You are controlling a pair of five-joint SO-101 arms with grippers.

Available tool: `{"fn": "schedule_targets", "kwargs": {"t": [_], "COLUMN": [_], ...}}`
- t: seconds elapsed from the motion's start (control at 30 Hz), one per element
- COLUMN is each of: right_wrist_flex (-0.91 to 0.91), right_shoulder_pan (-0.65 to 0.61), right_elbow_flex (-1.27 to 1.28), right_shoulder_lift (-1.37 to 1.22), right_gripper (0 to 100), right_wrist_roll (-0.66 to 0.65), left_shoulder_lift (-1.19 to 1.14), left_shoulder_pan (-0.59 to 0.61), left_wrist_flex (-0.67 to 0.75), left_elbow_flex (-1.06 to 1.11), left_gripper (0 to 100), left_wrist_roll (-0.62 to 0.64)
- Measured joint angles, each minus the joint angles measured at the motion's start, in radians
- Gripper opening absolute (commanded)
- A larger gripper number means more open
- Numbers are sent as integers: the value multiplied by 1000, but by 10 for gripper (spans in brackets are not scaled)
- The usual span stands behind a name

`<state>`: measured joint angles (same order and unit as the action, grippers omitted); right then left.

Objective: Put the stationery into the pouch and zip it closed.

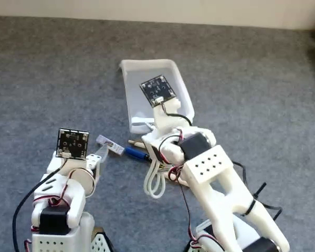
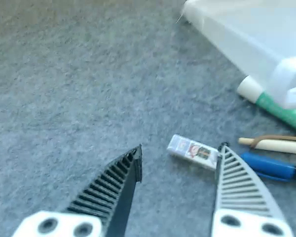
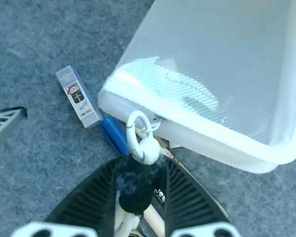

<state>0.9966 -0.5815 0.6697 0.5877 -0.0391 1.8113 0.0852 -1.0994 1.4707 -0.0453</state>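
Translucent pouch (image 1: 134, 84) lies on grey carpet (image 1: 52, 79), at 12 o'clock of the loose stationery. Small box (image 2: 193, 151) sits at 9 o'clock of blue pen (image 2: 269, 168), with cream pencil (image 2: 276, 144) just beside the pen. Left claw (image 2: 180, 148) is spread wide and holding nothing, the box between its tips. Right claw (image 3: 143, 160) is closed on white zip pull (image 3: 138, 129) at the pouch corner.

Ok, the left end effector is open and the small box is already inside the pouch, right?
No. The small box lies on the carpet outside the pouch, as the left wrist view shows. The left end effector is open.
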Motion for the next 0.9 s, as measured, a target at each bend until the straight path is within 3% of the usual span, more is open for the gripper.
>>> {"fn": "schedule_targets", "kwargs": {"t": [0.3, 0.57, 0.9], "right_wrist_flex": [0, 23, 31], "right_shoulder_pan": [-58, -75, -117], "right_elbow_flex": [8, 8, 9], "right_shoulder_lift": [26, 26, 26], "right_gripper": [4, 4, 4], "right_wrist_roll": [0, 0, 0], "left_shoulder_lift": [0, 0, 0], "left_shoulder_pan": [-146, -160, -189], "left_wrist_flex": [44, 233, 324], "left_elbow_flex": [-12, 69, 147], "left_gripper": [246, 245, 245], "left_wrist_roll": [48, 49, 49]}}
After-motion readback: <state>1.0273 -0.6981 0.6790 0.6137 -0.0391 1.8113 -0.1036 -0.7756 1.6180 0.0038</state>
